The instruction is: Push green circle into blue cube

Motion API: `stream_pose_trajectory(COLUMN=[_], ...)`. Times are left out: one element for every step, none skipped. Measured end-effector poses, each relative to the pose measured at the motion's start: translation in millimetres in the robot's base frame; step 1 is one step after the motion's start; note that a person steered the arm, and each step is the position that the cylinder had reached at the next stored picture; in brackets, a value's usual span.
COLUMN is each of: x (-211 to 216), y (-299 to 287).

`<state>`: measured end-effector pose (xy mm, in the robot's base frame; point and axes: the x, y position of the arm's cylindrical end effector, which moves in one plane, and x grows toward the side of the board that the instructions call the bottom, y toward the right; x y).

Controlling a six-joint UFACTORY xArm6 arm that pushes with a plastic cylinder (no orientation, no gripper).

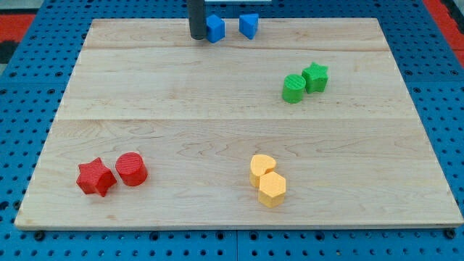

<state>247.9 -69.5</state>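
The green circle (293,88) lies at the view's right, touching the green star (315,76) on its upper right. The blue cube (215,28) sits near the board's top edge at the centre. A second blue block (249,25) lies a little to its right. My tip (197,35) is at the top edge, right against the blue cube's left side. It is far up and left of the green circle.
A red star (96,177) and a red circle (131,169) lie at the view's bottom left. Two yellow blocks (267,180) touch each other at the bottom centre. The wooden board (181,109) sits on a blue pegboard.
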Motion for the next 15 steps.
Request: stream_pose_trajectory(x=[48.9, 114.4, 180.9, 201.2, 172.5, 150.2, 149.4, 118.5, 79.0, 75.2, 73.9, 59.2, 36.4, 13.1, 35.1], y=[-2.6, 45.8, 107.2, 193.8, 234.0, 164.4, 109.8, 101.4, 101.4, 127.2, 179.3, 168.5, 122.6, 93.3, 93.3])
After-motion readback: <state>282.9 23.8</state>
